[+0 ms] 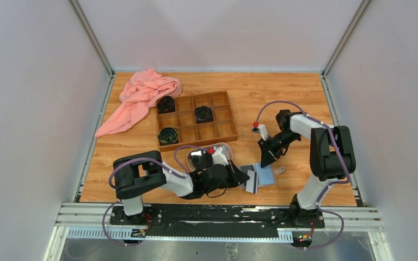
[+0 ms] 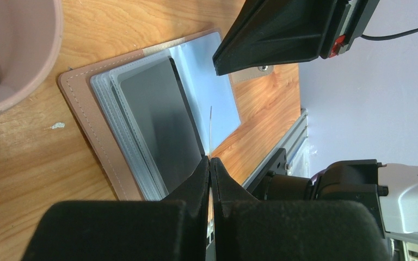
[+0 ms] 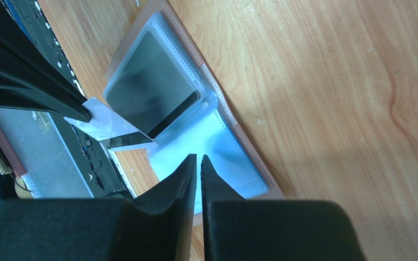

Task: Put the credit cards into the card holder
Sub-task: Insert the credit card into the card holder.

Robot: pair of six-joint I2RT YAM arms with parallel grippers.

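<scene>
While the left hand (image 2: pixel 210 161) is clamping a credit card (image 3: pixel 114 130) at the card holder (image 3: pixel 228 157) mid-frame, a skewed entry is risking jamming.

1. Lower centre of the top view: we see the open card holder (image 1: pixel 266 176) crowded. The left gripper (image 1: pixel 248 178) is at its left edge, pinching a white card (image 3: pixel 106 122) over the sleeves.
2. The right gripper (image 1: pixel 263 164) hangs at the holder's top edge, leaving only a narrow gap between the grippers.
3. Left of the holder, the oval tray (image 2: pixel 27 54) and the left arm block entry.
4. Upper left is filled by the wooden box (image 1: pixel 224 129) and pink cloth (image 1: pixel 141 98).
5. Upper right of the table (image 1: pixel 299 92) is bare, so we have free passage there.
</scene>
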